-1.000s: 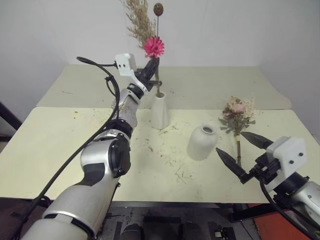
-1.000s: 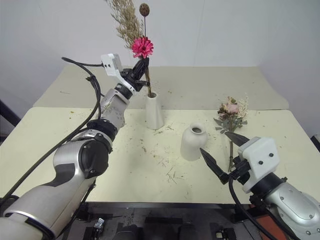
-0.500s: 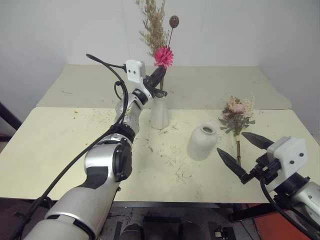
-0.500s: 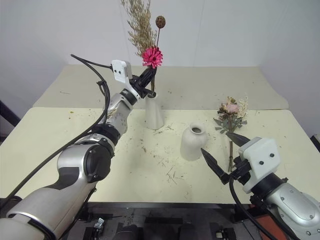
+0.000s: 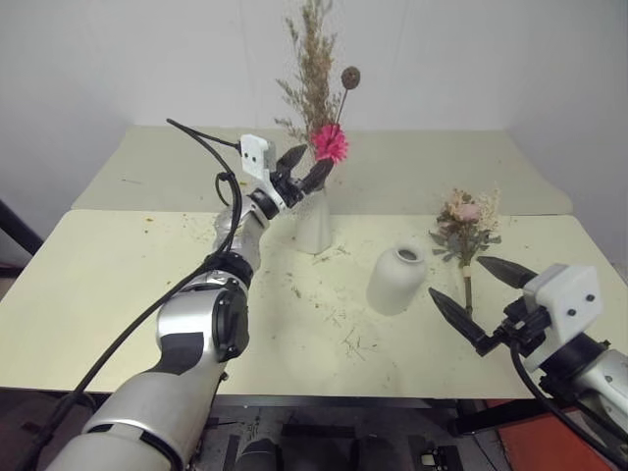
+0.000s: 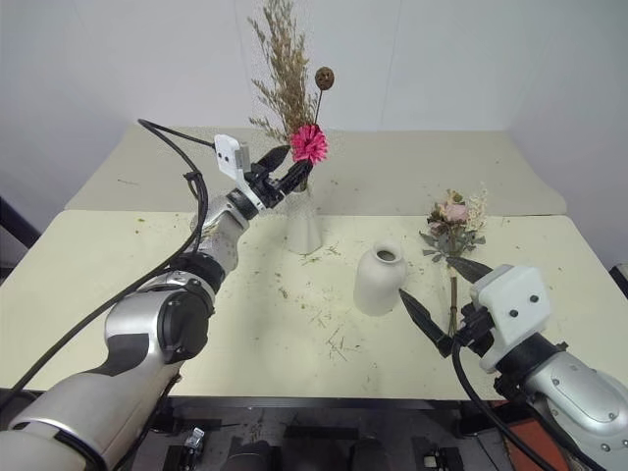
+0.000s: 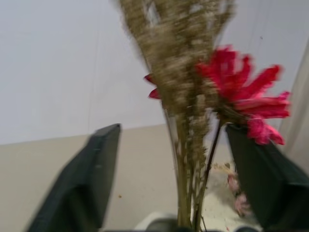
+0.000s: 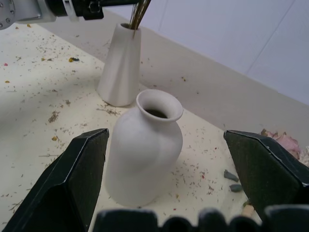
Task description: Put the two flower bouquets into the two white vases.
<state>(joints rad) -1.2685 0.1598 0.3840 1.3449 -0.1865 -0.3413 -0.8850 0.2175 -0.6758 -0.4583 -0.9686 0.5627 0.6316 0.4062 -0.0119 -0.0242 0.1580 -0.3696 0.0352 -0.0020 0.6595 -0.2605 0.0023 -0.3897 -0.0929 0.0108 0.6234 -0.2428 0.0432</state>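
Since a second ago my left claw (image 5: 305, 165) has let go of the daisy bouquet (image 5: 322, 118) and come down a little; its fingers now stand spread apart on either side of the stems, holding nothing. That bouquet has sunk deeper into the tall cone vase (image 5: 314, 221), so the pink daisy sits just above the vase mouth, with the dried grass and the seed head rising over it. To the right, on the table (image 5: 118, 285), stands the shorter round vase (image 5: 396, 280), empty and upright. Just beyond it the rose bouquet (image 5: 465, 235) lies flat on the table. My right claw (image 5: 483, 299) hovers near that bouquet's stem end, fingers wide apart, gripping nothing.
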